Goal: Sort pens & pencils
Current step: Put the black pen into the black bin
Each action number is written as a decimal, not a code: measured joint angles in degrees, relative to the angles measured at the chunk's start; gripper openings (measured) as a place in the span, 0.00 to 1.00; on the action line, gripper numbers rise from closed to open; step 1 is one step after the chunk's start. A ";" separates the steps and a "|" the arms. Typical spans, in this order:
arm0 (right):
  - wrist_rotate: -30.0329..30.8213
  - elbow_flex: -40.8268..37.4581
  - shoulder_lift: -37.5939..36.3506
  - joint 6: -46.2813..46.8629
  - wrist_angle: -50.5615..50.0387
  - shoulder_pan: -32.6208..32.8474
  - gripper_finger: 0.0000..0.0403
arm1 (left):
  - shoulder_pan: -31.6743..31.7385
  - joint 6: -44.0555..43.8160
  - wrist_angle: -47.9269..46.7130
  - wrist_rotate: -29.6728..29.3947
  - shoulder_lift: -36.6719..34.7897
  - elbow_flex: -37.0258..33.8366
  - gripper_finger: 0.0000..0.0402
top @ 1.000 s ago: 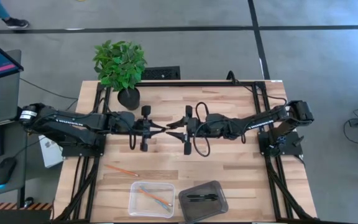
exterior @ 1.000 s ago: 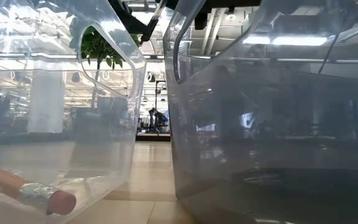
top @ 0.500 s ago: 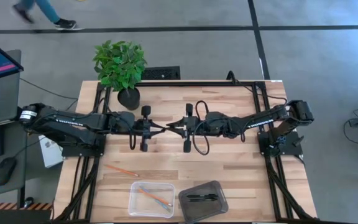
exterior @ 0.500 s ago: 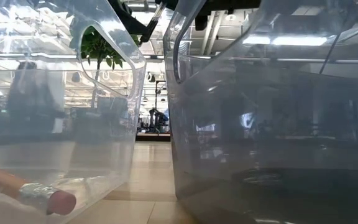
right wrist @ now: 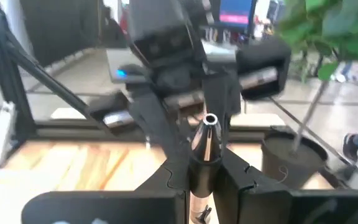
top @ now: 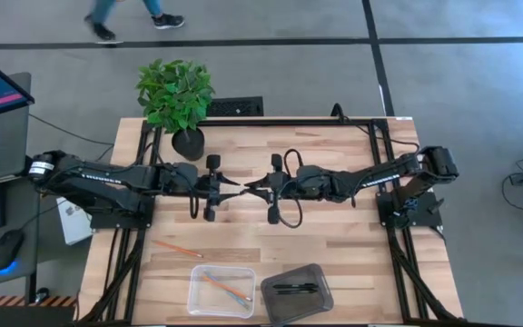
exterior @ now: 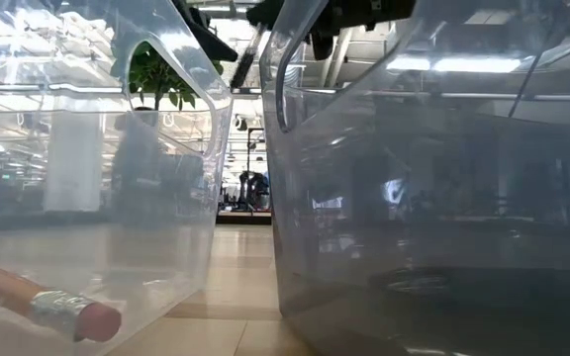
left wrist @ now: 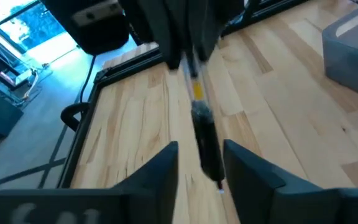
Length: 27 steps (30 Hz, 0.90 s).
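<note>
The right wrist view shows the right end effector (right wrist: 205, 163) clamping a silver-tipped pen (right wrist: 206, 138); the left end effector (top: 228, 188) meets it above the table (top: 352, 241), its grip unclear.

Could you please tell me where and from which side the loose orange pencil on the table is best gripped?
Probably grip the orange pencil near its middle, from straight above, fingers across its shaft: it lies flat, slanted, on bare wood, apart from the clear bin. The left gripper, at mid-table, is slightly nearer; the right gripper beside it holds a pen.
</note>
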 joint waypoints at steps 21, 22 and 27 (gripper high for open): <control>-0.07 22.75 -2.78 23.63 -64.76 16.10 0.15 | -0.04 -8.04 -29.14 -6.84 -1.86 0.02 0.50; -0.06 23.18 -2.83 23.87 -65.14 17.46 0.15 | -0.04 -8.04 -29.33 -7.65 -1.86 0.02 0.50; -0.07 23.46 -2.78 30.43 -66.12 23.41 0.15 | 0.00 -8.02 -29.29 -9.07 -1.86 0.02 0.50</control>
